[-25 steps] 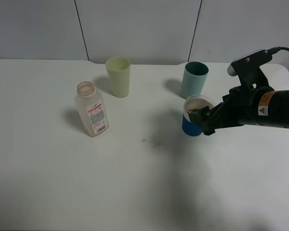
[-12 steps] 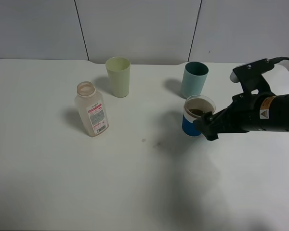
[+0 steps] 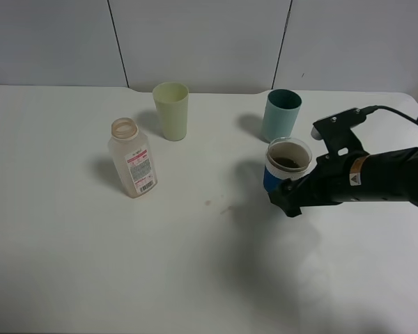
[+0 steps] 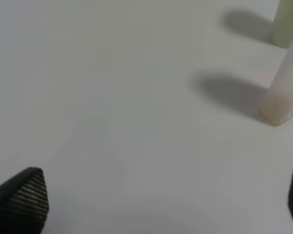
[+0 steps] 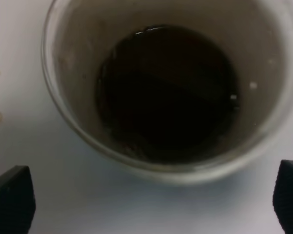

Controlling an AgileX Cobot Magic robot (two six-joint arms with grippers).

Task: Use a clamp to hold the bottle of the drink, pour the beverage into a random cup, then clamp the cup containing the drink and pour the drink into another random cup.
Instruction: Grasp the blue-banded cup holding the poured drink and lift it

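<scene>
blue-banded cup (image 3: 288,160) sits on white table (image 3: 90,264), right gripper (image 3: 287,197) wide open beside it.

The right arm (image 3: 383,174) is lying nearly level, reaching toward the middle, and the right gripper (image 3: 285,200) is gaping wide. The left gripper (image 4: 156,204) is hanging with jaws spread fully apart.

Of my right claw (image 5: 149,197) only two dark fingertip corners show. The blue-banded cup (image 5: 166,87) between them is clipped at its rim. From above, my arm (image 3: 376,177) hides that cup's base from four to six o'clock. My left claw (image 4: 158,197) is clipped likewise. The bottle (image 4: 283,92) is a blurred, cut-off stub, and its label (image 3: 142,170) is too small to read.
</scene>
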